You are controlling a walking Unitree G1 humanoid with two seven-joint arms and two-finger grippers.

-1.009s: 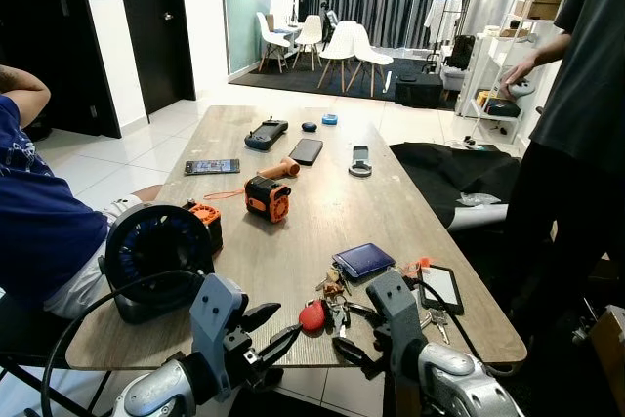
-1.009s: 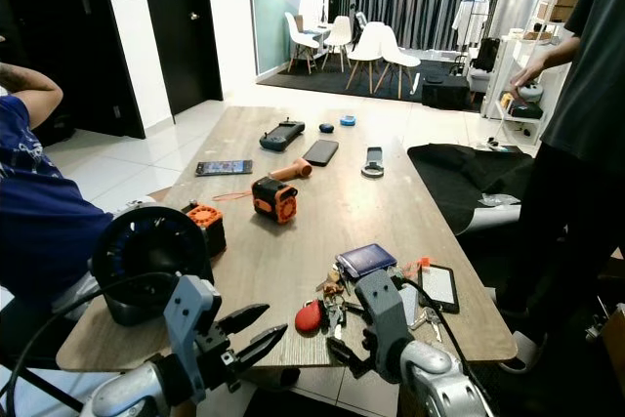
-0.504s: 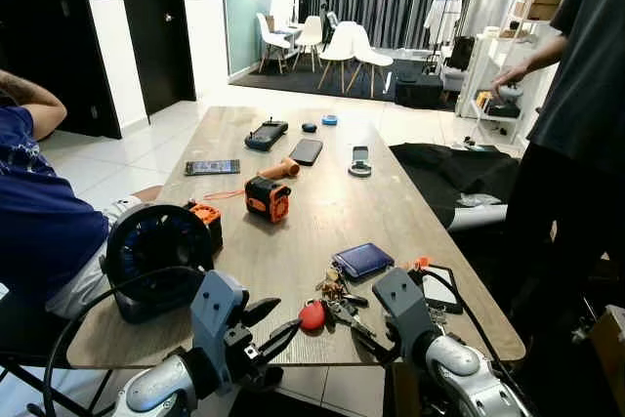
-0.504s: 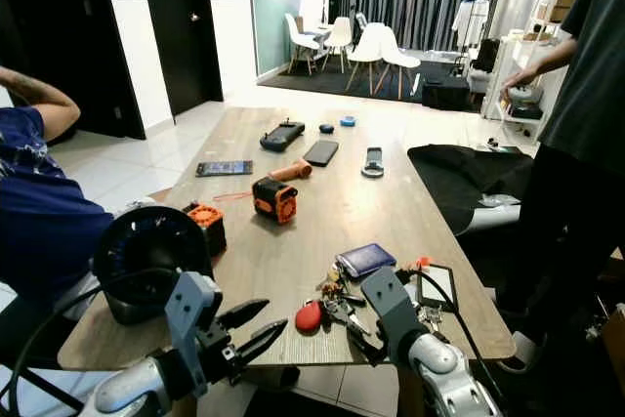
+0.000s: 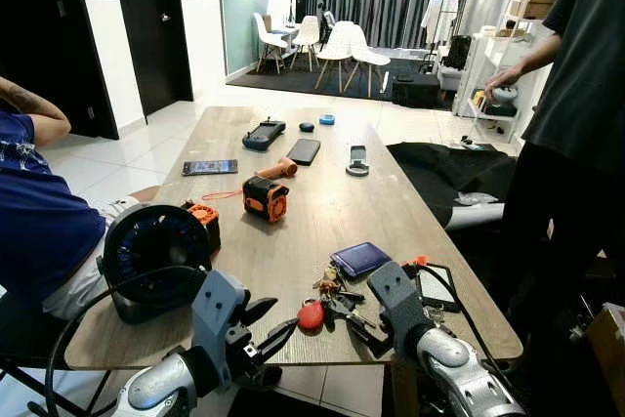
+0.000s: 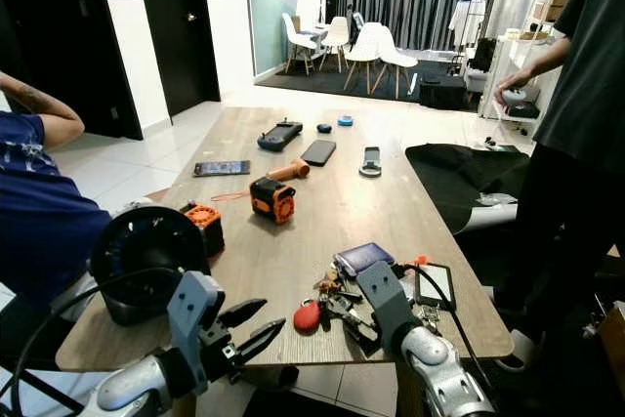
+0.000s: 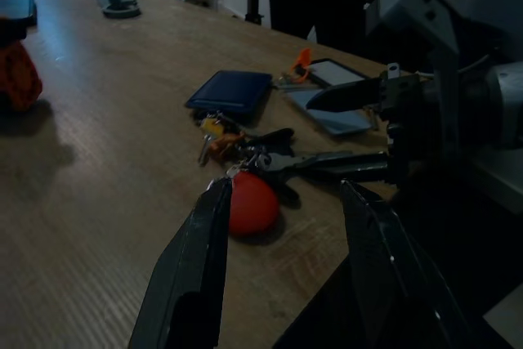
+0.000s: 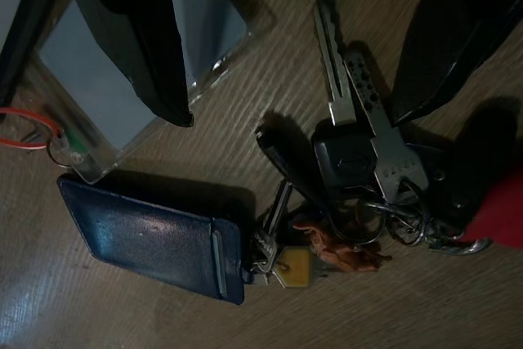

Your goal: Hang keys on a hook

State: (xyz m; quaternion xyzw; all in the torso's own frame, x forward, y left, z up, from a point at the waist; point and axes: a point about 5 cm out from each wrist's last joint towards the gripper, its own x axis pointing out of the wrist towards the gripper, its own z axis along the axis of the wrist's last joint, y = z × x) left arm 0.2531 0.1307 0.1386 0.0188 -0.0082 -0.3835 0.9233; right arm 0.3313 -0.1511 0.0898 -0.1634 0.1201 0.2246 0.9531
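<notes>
Wood-grain table (image 5: pixel 322 212) carries the whole scene; keys not yet lifted, no hook to be made out anywhere, so the task is at its opening step: grasp, then carry, then hang all remain. At 9 o'clock from the keys, a seated person in blue (image 5: pixel 34 212); nearer, a black round fan (image 5: pixel 151 256) with an orange-and-black unit (image 5: pixel 203 222) beside it. At the table's near edge the left gripper (image 5: pixel 266 331) hovers, fingers spread, pointing at the red fob (image 5: pixel 312 315) just ahead of it; judged not touching. The keys (image 5: pixel 335 300) lie flat near the front edge, the fob at their 8 o'clock, a blue wallet (image 5: pixel 361 259) touching or just beside them at 1 o'clock. Right gripper (image 5: pixel 363 324) sits down over the bunch from 4 o'clock, fingers spread; in its wrist view the two black fingers straddle the long silver key (image 8: pixel 351 104), one finger over a clear card holder (image 8: pixel 122 63), nothing pinched. A black phone-like device (image 5: pixel 433 285) lies at 3 o'clock; a standing person in dark clothes (image 5: pixel 571 114) at the far right. Against half a second ago: the right gripper has edged in closer over the keys, the left one shows no clear change, and the keys lie as they did.
</notes>
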